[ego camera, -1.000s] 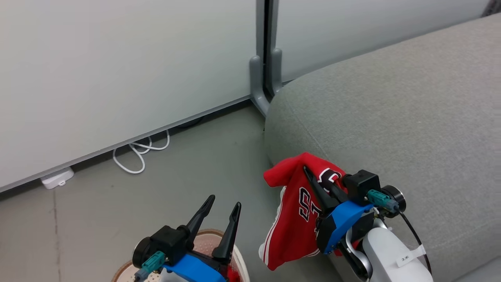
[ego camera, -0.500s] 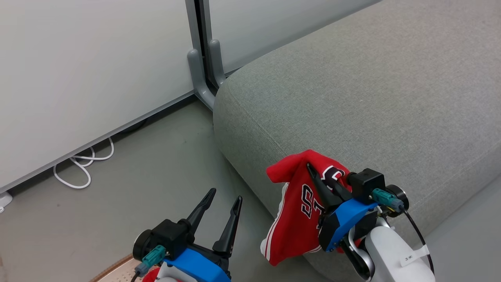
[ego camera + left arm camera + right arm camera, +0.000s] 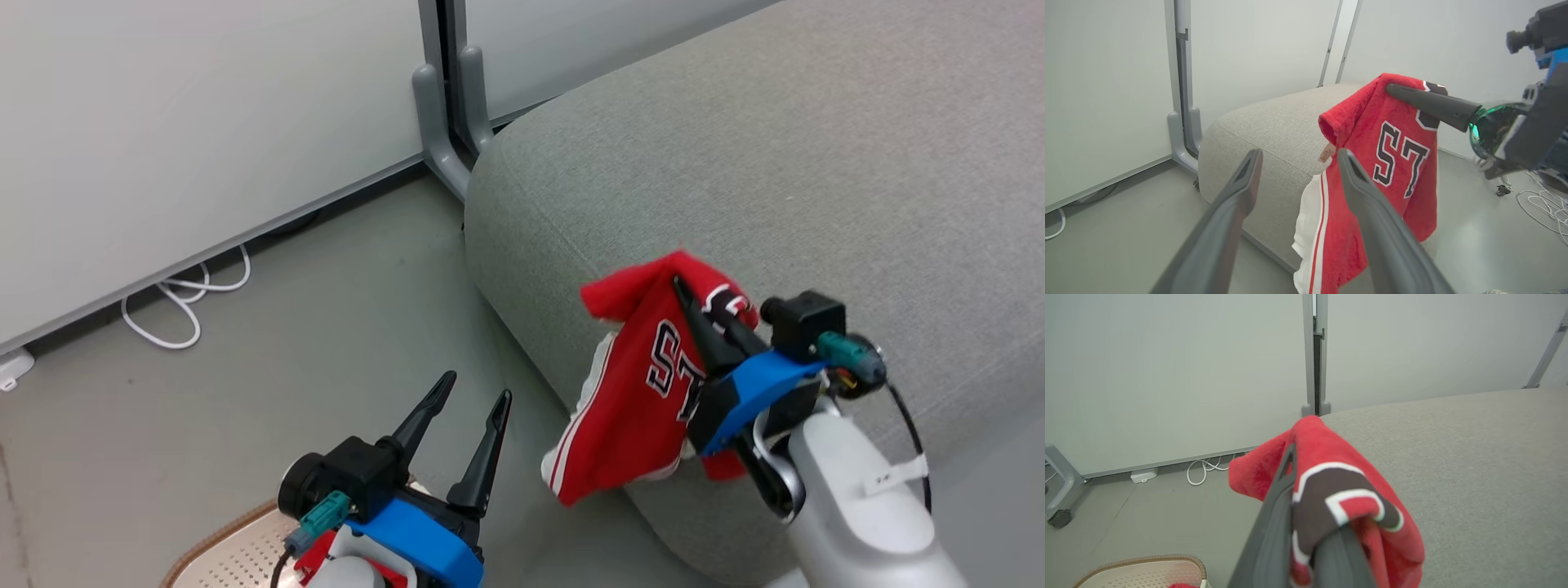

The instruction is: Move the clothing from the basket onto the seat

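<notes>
At 7 o'clock in the head view, nearest the robot, the left gripper (image 3: 476, 390) stands with its two dark fingers spread apart and nothing between them. Just under it, at the bottom edge, lies a corner of the basket (image 3: 216, 539). The right wrist view shows a sliver of red cloth (image 3: 1180, 585) inside it.

At 4 o'clock the right gripper (image 3: 698, 298) is clenched on the jersey (image 3: 637, 408), pinching it near the top fold. The rest hangs down in front of the rounded near corner of the seat (image 3: 816, 180), with the white side stripes lowest and the black-and-white lettering facing the left arm. Its upper fold sits level with the seat's top edge. Whether the cloth touches the upholstery, I cannot tell.

The seat fills the view from 12 to 4 o'clock. The grey floor (image 3: 326, 327) runs off toward 9 o'clock, where a white cable (image 3: 188, 343) loops below the pale wall panels (image 3: 163, 122). At 12 o'clock a grey post (image 3: 430, 139) stands just beside the seat's far corner.
</notes>
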Motion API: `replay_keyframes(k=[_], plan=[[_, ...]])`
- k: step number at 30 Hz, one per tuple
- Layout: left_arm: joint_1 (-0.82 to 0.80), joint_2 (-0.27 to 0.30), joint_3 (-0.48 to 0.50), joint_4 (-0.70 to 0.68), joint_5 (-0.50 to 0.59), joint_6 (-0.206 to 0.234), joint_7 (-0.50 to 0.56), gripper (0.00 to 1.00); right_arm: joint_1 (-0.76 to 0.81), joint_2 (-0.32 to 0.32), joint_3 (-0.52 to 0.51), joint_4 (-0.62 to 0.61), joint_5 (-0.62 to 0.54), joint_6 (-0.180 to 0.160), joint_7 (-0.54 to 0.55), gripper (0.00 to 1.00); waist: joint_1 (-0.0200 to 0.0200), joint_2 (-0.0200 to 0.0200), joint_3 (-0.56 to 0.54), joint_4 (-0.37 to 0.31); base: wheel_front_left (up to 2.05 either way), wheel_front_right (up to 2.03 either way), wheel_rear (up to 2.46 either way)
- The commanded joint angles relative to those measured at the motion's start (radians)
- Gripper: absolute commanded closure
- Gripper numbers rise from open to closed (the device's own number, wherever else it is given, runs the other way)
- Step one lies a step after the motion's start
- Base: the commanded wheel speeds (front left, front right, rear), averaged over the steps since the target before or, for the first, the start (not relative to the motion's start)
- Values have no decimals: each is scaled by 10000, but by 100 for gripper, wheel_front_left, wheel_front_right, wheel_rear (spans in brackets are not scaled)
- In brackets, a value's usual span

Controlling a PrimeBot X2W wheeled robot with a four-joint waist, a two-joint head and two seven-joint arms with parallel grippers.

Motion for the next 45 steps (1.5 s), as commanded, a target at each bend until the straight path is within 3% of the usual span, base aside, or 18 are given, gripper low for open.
replay_keyframes(k=[1,9,16,23,29,40,41,42,43,45], plan=[[-214,70,-65,-48,-26,-69,-29,0,-480,-16,-257,-11,-187,5,55,100,0,0,312,258,0,0,0],[-1129,424,-307,-549,218,-70,-29,0,-2623,-356,-2779,-359,-1116,3,1031,100,0,0,2046,1337,0,0,0],[-1832,880,-491,-1130,482,-70,-30,0,-4066,-1760,-4996,-843,-1169,3,1515,100,0,0,3821,2317,0,0,0],[-2293,1194,-468,-1695,679,-70,-29,0,-4832,-2837,-6903,-357,-955,3,1401,100,0,0,5176,2897,0,0,0],[-2474,1168,-387,-2025,851,-70,-29,0,-4622,-3476,-7304,754,-1021,3,614,100,0,0,5848,3119,0,0,0],[-2569,1004,-438,-1876,792,-70,-30,0,-4677,-3704,-7138,2272,-1486,3,-332,100,0,0,5735,3169,0,0,0],[-2580,978,-456,-1849,763,-70,-30,0,-4691,-3724,-7131,2343,-1539,3,-362,91,0,0,5688,3180,0,0,0],[-2582,955,-484,-1812,731,-70,-30,0,-4695,-3748,-7129,2427,-1622,3,-382,66,0,0,5634,3197,0,0,0],[-2580,951,-514,-1771,716,-70,-30,0,-4694,-3744,-7128,2501,-1667,3,-403,0,0,0,5564,3215,0,0,0],[-2561,945,-559,-1707,663,-70,-30,0,-4657,-3710,-7141,2654,-1730,3,-437,0,0,0,5374,3256,0,0,0]])
